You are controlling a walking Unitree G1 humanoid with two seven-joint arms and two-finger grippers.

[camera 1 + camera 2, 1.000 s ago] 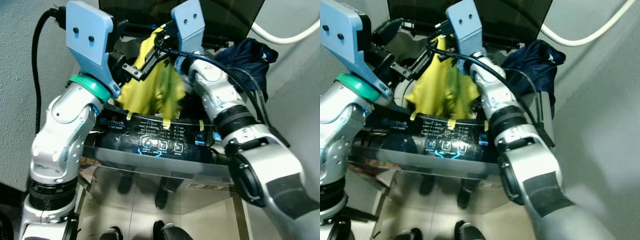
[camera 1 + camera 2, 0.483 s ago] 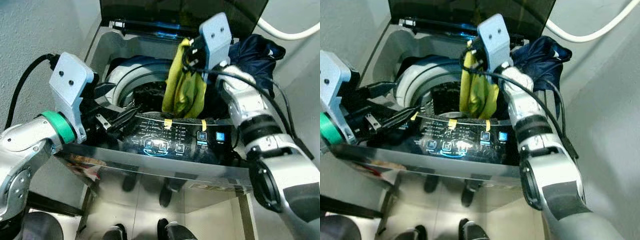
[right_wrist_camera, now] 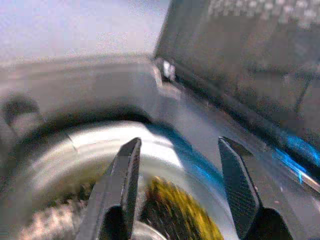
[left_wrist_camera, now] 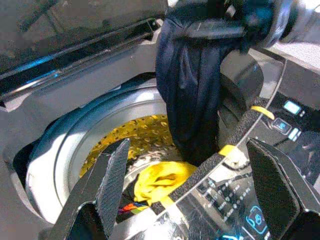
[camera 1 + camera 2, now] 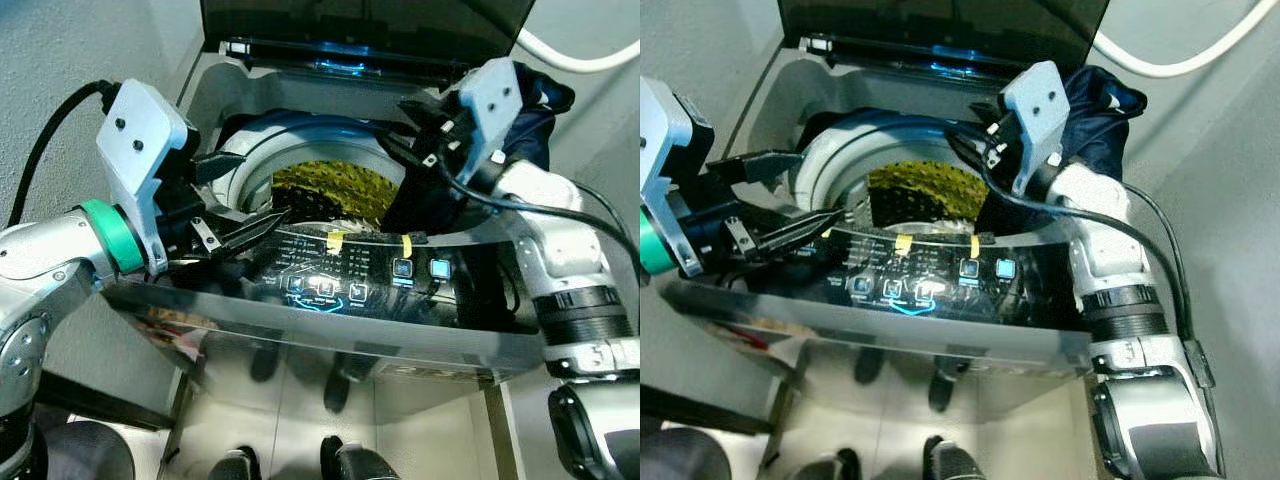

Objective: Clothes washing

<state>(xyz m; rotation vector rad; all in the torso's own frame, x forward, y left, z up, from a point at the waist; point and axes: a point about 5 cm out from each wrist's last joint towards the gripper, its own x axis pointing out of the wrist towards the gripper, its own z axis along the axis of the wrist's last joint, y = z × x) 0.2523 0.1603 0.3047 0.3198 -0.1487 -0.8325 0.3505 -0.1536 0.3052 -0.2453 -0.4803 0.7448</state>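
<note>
Standing lid-up: washing machine (image 5: 330, 290); yellow garment (image 4: 159, 181) in drum (image 5: 330, 190). Left pincer (image 5: 235, 200) wide at 9 o'clock; right pincer (image 5: 405, 125) wide at 2 o'clock, beside navy garment (image 5: 1095, 105).

Rough grey plaster walls (image 5: 70, 50) close in on both sides of a narrow corner, the right-hand wall (image 5: 1230, 200) smoother and paler. A white hose (image 5: 1170, 60) curves across the upper right of the wall. Below, a glossy tiled floor (image 5: 300, 420) in pale beige catches dim reflections, with a thin dark joint line running between tiles. Light falls from above, brightening the lower left corner of the floor (image 5: 680, 450).
</note>
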